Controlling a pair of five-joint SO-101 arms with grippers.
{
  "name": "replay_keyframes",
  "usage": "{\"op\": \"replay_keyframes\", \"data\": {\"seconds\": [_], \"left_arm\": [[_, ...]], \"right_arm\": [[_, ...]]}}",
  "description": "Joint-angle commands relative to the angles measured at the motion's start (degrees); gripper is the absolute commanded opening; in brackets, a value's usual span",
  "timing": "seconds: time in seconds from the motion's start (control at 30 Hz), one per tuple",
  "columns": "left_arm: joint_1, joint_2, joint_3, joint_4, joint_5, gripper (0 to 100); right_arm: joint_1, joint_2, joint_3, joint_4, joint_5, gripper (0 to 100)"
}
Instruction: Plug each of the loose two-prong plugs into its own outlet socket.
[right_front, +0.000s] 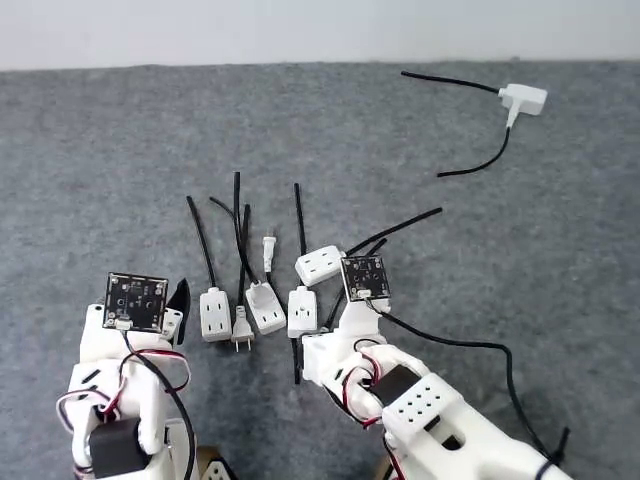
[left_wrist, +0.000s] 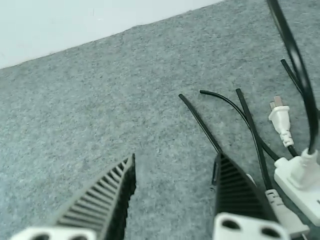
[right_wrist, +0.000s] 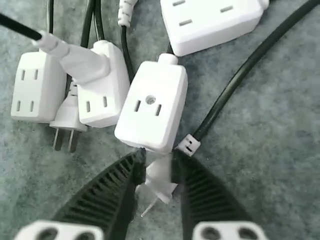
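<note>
Clearly the coming move turns on how the pinched plug (right_wrist: 159, 181) lies against its target. It sits just beside the near end of the middle outlet socket (right_wrist: 150, 107). Its long axis runs along the gap between the fingers (right_wrist: 117, 190), and its two thin metal prongs point back toward the wrist, away from the socket. The socket lies flat with its slots facing up, so I judge the plug must be lifted and turned prongs-down before it can go in.

The right hand (right_wrist: 158, 170) is pressed together on that plug's smooth white moulded body, its black ribbed pads on either side. This arm is plainly the nearer one.

Around the target lie more glossy white blocks with rounded corners. One socket (right_wrist: 102, 82) already carries a plug, another (right_wrist: 32, 87) is free, and a third (right_wrist: 210, 20) lies beyond. A second loose plug (right_wrist: 65, 122) rests between the first two, prongs bare. Thin black cords fan out across the worktop (right_front: 120, 160), a coarse grey felt-like surface.

The left hand (left_wrist: 175, 165) is spread wide above bare felt, near the cluster's edge, with an outlet socket beside it.
</note>
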Motion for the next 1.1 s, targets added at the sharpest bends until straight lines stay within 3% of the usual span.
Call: {"op": "replay_keyframes", "data": {"seconds": [0.0, 0.87, 1.07], "left_arm": [[-0.4, -0.7, -0.7, -1.5, 0.8, 24], [-0.5, -0.7, -0.7, -1.4, 0.8, 24], [-0.5, -0.7, -0.7, -1.4, 0.8, 24]], "right_arm": [[0.3, 0.1, -0.8, 0.8, 1.0, 11.1], [-3.6, 0.2, -1.2, 2.7, 1.0, 11.9], [-6.5, 0.2, -0.8, 3.2, 0.7, 26.6]]}}
